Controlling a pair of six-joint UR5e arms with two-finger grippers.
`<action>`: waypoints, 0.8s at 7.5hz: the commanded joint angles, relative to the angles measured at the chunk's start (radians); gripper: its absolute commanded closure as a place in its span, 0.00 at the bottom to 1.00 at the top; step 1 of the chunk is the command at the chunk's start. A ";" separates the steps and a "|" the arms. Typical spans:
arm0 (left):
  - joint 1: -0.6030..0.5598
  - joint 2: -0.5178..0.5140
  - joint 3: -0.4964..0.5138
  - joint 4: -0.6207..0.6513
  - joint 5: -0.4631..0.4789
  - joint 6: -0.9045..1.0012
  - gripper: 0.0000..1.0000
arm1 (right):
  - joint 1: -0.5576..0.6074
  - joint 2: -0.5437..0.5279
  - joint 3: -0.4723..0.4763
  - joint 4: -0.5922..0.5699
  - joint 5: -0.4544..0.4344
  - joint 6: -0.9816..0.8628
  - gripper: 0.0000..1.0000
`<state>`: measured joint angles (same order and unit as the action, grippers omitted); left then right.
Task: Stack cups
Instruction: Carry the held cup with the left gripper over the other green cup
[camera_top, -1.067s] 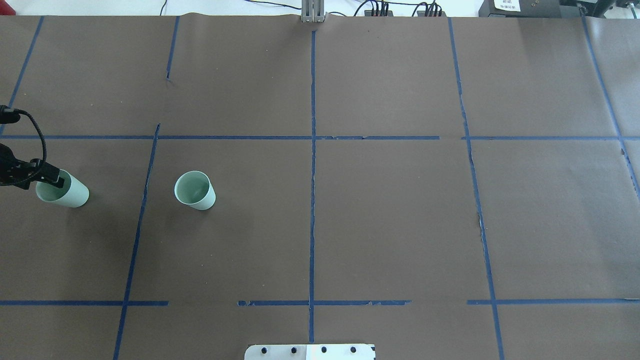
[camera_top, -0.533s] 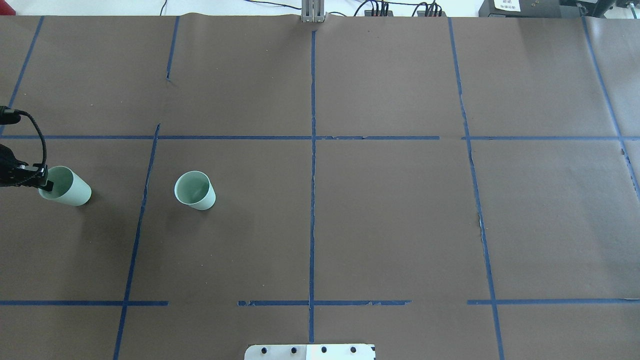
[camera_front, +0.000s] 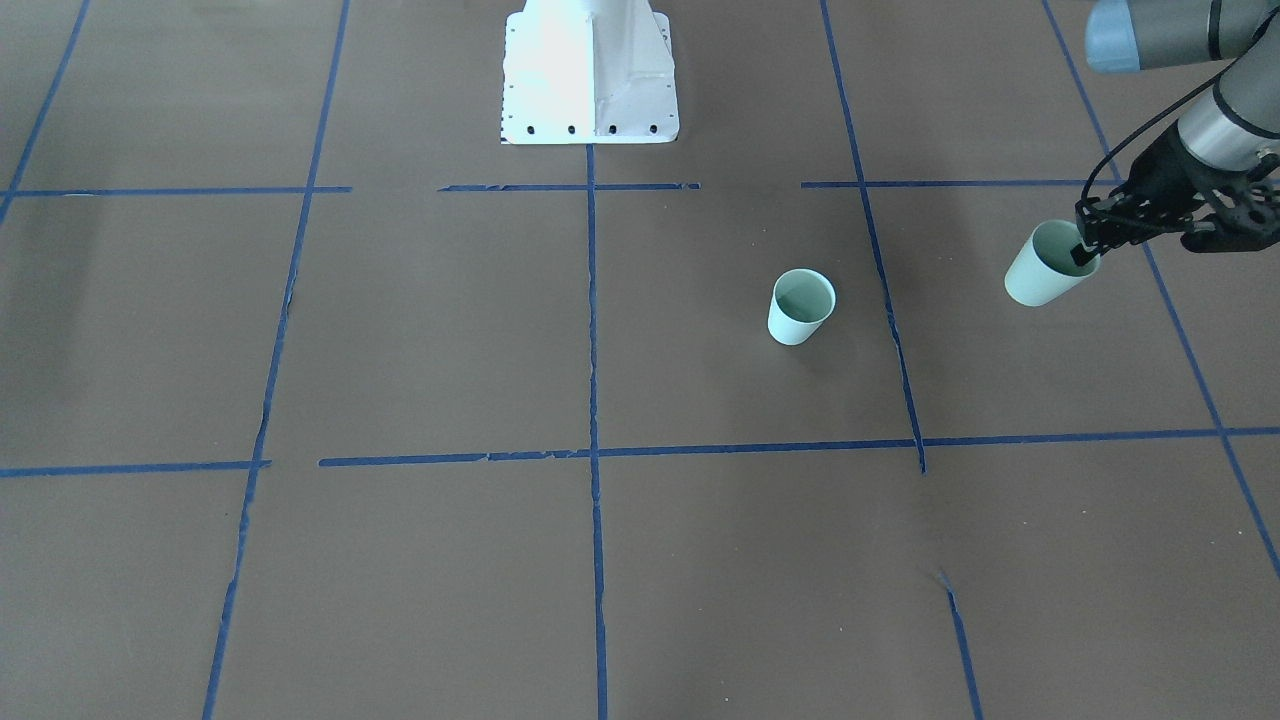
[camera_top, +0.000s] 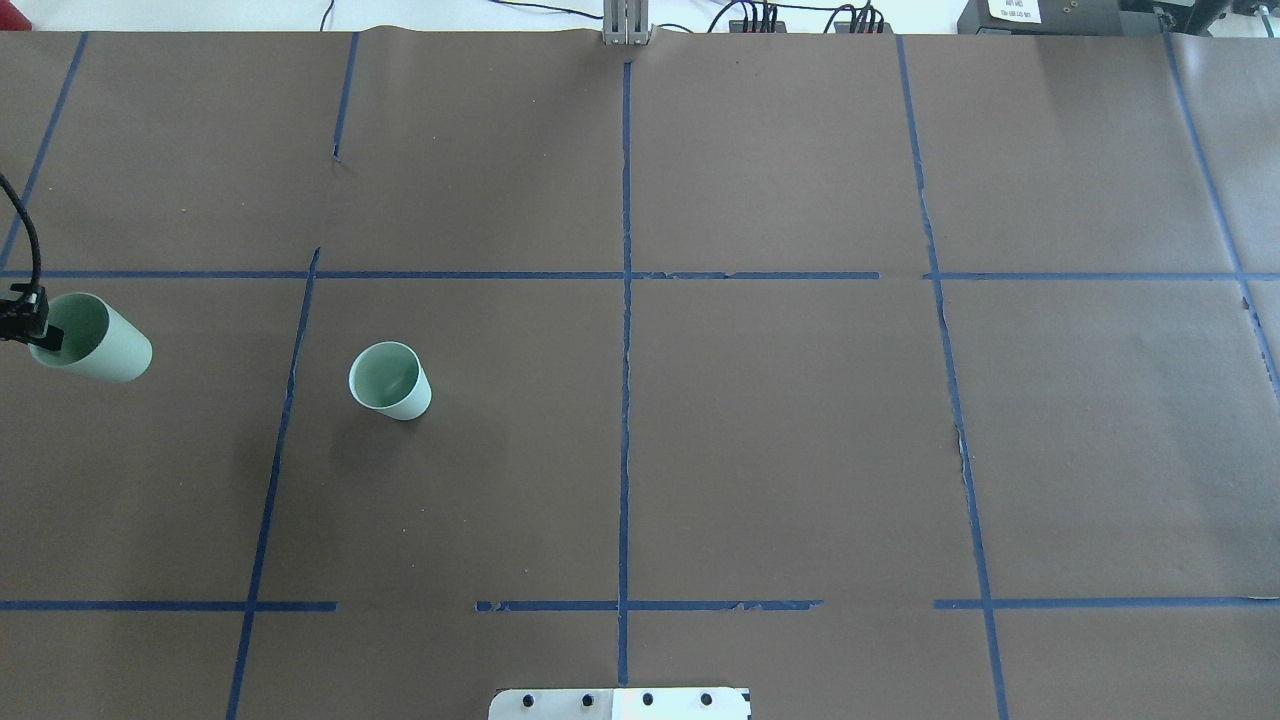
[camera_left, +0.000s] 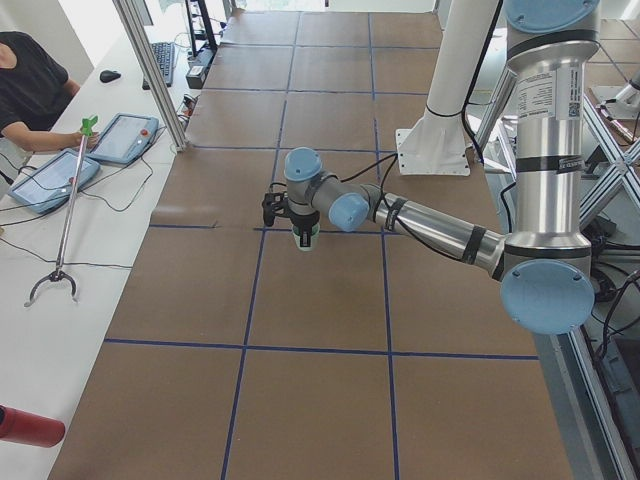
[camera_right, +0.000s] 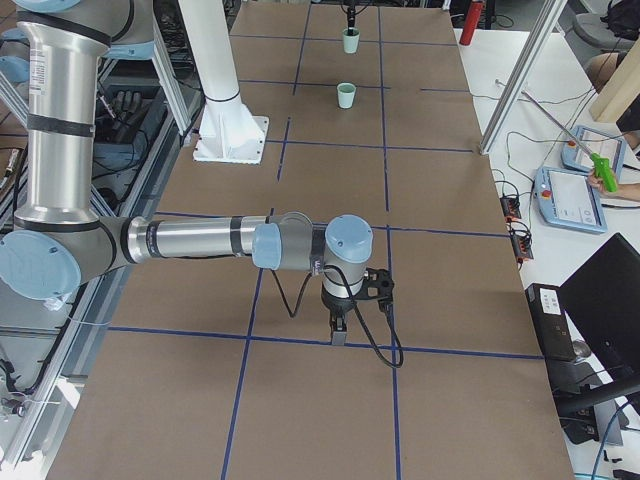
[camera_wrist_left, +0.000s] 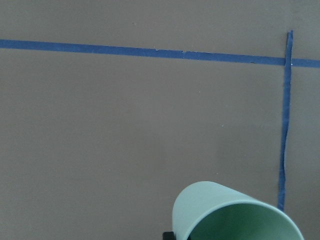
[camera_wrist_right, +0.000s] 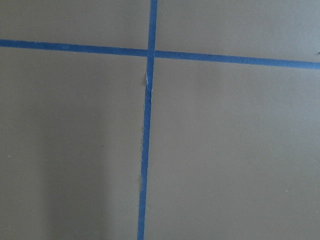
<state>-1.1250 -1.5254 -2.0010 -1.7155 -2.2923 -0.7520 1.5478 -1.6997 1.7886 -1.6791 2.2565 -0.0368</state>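
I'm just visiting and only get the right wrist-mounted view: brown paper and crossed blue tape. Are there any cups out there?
Observer: Yes, two. The standing cup sits upright on the table, alone.
Operator: And the second one?
Observer: The left gripper grips the held cup by its rim, upright, one finger inside.
Operator: Where is my camera's arm?
Observer: The right gripper hangs high over the table, far from both cups.
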 joint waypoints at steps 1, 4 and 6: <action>-0.041 -0.227 -0.097 0.367 0.002 -0.019 1.00 | 0.000 0.000 0.000 -0.001 0.000 0.000 0.00; 0.195 -0.452 -0.084 0.471 0.013 -0.342 1.00 | 0.000 0.000 0.001 -0.001 0.000 0.000 0.00; 0.266 -0.463 -0.029 0.371 0.048 -0.417 1.00 | 0.000 0.000 0.000 0.001 0.000 0.000 0.00</action>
<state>-0.9048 -1.9738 -2.0721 -1.2800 -2.2607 -1.1171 1.5478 -1.6996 1.7890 -1.6794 2.2565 -0.0367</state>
